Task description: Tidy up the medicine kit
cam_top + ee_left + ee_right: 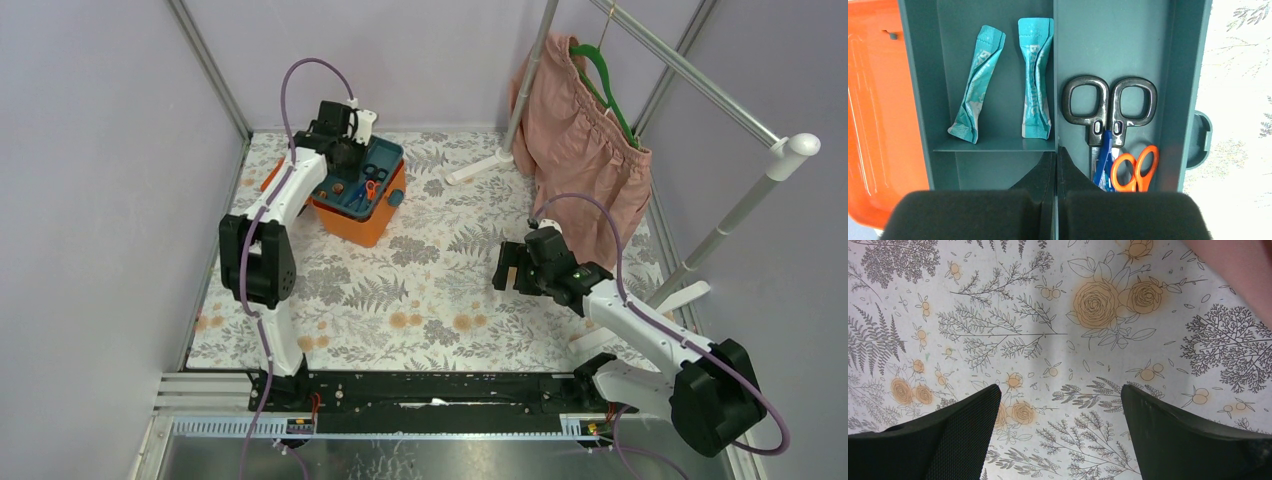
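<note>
The medicine kit [358, 226] is an orange box at the back left, with its teal divided tray [386, 154] on top. In the left wrist view the tray [1118, 40] holds two teal sachets [977, 85] in the left compartment. Black scissors [1108, 107], orange scissors [1137, 167] and a blue item [1104, 160] lie in the right compartment. The orange lid [873, 125] lies open at the left. My left gripper [345, 150] [1055, 150] is shut on the tray's middle divider [1054, 75]. My right gripper [505, 268] [1060, 395] is open and empty above the floral cloth.
A pink garment [580, 130] on a green hanger [612, 88] hangs from a metal rack [700, 75] at the back right; the rack's foot [478, 166] lies on the floral cloth [430, 290]. Pale lavender walls close in the left and back.
</note>
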You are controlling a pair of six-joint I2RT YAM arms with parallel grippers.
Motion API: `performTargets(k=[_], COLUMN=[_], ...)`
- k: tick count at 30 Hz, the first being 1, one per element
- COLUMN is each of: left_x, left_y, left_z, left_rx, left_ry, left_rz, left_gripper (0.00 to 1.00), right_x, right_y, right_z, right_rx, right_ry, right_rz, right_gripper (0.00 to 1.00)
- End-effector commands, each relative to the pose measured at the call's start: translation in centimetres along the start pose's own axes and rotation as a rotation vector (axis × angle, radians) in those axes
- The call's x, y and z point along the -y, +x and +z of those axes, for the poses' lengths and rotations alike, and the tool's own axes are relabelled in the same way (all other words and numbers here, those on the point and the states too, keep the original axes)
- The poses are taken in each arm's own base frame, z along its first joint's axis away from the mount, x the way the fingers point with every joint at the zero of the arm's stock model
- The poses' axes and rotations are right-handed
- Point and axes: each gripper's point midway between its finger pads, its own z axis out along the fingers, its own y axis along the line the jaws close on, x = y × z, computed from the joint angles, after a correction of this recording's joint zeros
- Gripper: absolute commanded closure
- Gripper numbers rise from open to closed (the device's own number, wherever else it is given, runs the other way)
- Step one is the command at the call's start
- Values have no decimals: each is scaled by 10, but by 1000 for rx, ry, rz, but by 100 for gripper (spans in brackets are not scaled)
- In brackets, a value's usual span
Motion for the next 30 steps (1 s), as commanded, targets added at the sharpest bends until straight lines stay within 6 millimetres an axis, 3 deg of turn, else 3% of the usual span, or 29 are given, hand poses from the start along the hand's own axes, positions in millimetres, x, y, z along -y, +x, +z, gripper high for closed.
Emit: performTargets(k=[1,17,30], left_x=[-10,-5,0], left_y=[-9,10,12], left_z=[7,16,2], left_rx=[42,-3,10], left_ry=[-24,4,15], left_rz=[19,16,15], left_gripper=[100,100,100], right_x=[-7,-10,-14], right_y=[-12,-11,-9], right_z=[-3,-3,-3], right_rx=[15,5,0], right_ry=[-16,-30,-54], right_rz=[-12,-6,1], right_gripper=[0,0,0])
